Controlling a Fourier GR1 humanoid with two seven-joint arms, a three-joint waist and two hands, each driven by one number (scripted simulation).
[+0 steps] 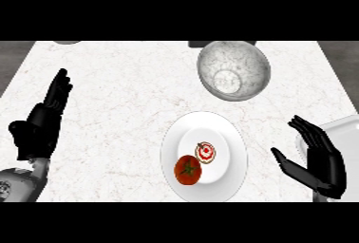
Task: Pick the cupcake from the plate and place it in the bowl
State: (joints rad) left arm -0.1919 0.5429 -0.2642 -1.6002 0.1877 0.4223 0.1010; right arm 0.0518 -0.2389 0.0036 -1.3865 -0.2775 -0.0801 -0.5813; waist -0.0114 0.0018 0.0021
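A small cupcake (205,152) with white frosting and a red top sits on the white plate (228,137), near its middle. Beside it, toward the near edge, lies a red tomato (188,170). The marbled grey bowl (233,70) stands at the far side of the counter, beyond the plate. My right hand (319,163) is open to the right of the plate, fingers straight, apart from it. At the left edge of the counter my left hand (48,116) rests open with its fingers up.
Behind my right hand, a second white dish (344,128) shows partly at the right edge. Two dark objects (203,43) peek in at the counter's far edge. The marble counter (119,123) stretches wide between the left hand and the plate.
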